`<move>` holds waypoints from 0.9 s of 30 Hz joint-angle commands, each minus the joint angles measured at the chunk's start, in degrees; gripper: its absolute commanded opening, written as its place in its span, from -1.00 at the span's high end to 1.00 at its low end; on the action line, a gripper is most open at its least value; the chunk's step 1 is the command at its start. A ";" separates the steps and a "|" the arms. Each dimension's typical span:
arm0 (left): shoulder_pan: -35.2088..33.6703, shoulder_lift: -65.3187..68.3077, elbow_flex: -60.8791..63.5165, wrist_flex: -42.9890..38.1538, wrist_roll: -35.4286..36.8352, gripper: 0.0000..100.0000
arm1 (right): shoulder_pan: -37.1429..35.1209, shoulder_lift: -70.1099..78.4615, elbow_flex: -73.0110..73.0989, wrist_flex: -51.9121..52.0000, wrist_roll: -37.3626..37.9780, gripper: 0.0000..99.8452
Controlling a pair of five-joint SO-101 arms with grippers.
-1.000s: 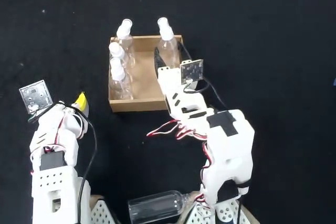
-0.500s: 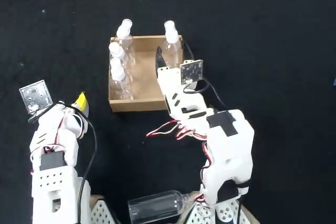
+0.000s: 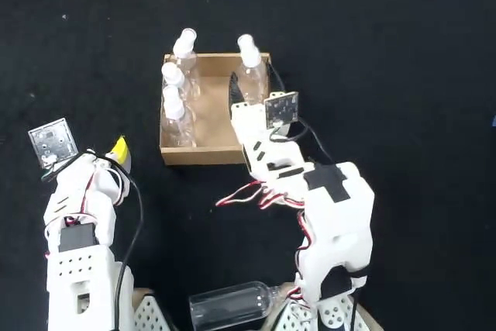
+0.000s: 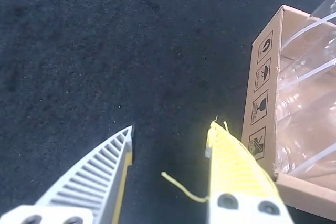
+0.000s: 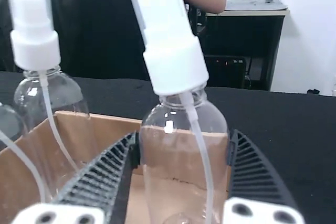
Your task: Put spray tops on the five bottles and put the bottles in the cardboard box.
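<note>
While upright in cardboard box (image 3: 201, 154), bottle (image 5: 181, 153) loose inside right claw (image 5: 184, 139).

Desk (image 3: 418, 75) bare along its left, right and far edges. Cardboard box (image 3: 203, 154) sits far-centre. Three bottles (image 3: 179, 106) line the box's left wall. Fourth bottle (image 3: 249, 75) at its far right corner, right end effector (image 5: 184, 142) open around it. Box floor between them bare: one lane. Left end effector (image 4: 171, 127), jaws apart, over bare desk just beside the box. Lying bottle (image 3: 232, 305) blocks the near edge between the arm bases.

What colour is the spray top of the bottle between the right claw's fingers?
White spray top, clearest in the right wrist view.
</note>
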 commanded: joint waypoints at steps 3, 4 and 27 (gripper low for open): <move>0.57 -0.26 -0.57 -1.32 0.44 0.58 | -1.05 -2.33 0.31 -1.41 -0.44 0.56; 0.57 -0.26 -0.57 -1.32 0.44 0.58 | -1.14 -2.33 0.31 -1.41 -0.44 0.56; 0.57 -0.26 -0.57 -1.32 0.44 0.58 | -1.32 -8.22 2.77 -0.62 -0.53 0.42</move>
